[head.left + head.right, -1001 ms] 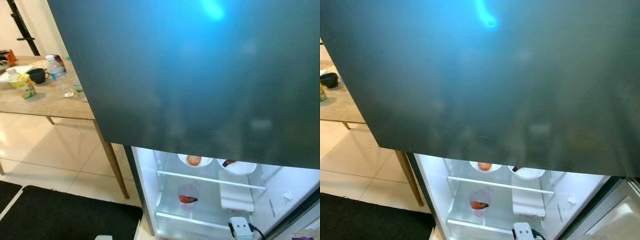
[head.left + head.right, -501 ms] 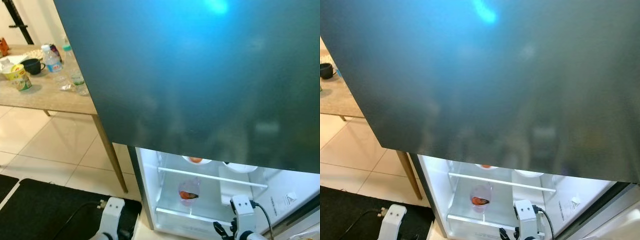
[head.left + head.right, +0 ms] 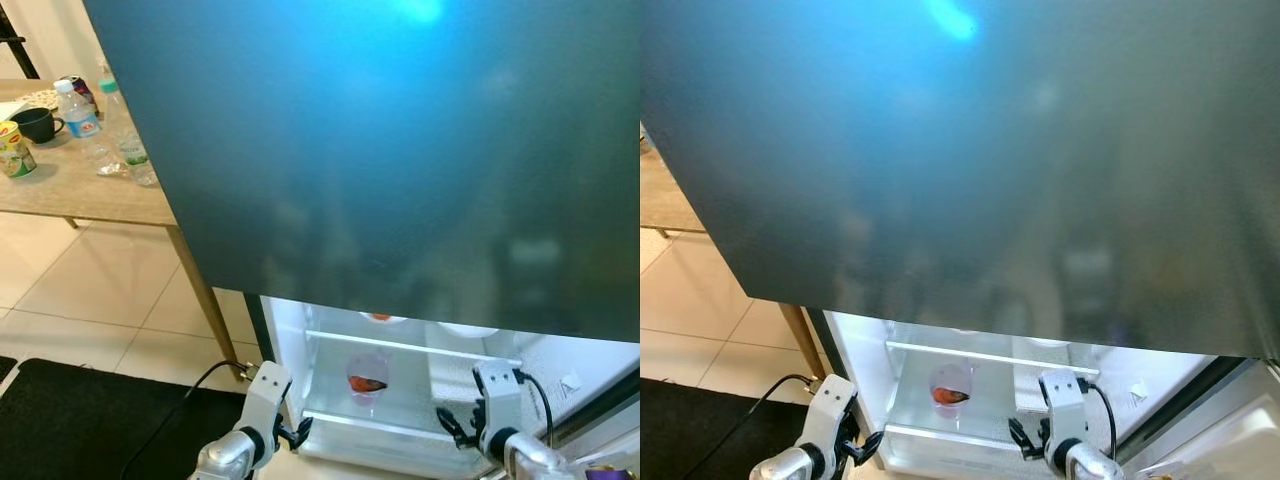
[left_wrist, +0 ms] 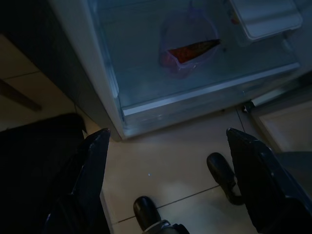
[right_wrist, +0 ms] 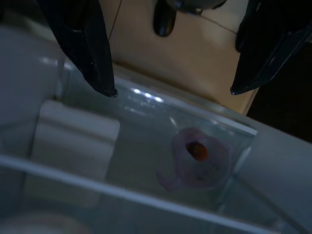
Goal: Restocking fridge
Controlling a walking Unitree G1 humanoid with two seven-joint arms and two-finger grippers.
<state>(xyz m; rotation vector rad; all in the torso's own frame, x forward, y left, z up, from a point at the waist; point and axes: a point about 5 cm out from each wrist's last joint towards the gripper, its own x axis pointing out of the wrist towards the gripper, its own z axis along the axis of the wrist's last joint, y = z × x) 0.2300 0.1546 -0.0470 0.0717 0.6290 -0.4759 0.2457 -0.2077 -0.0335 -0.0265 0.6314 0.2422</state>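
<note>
Both tools hang low in front of the open fridge: the left tool and the right tool each have their black fingers spread wide and hold nothing, poised just short of the lit lower compartment. Between them, on the glass shelf, sits a clear purple cup with something red inside, apart from both tools; a white lidded box rests on the same shelf to its right. Above, two white bowls are half hidden by the dark upper door, which looms across most of the head view. Far left, a wooden bench carries water bottles, a black mug and a yellow tub, well apart from the fridge. No item to be stocked is in either tool, so the supplies likely wait on that bench. The risk from here: a reach inward could clip the shelf edge or tip the light cup, since the dark door blocks much of the head camera's sight of the interior
</note>
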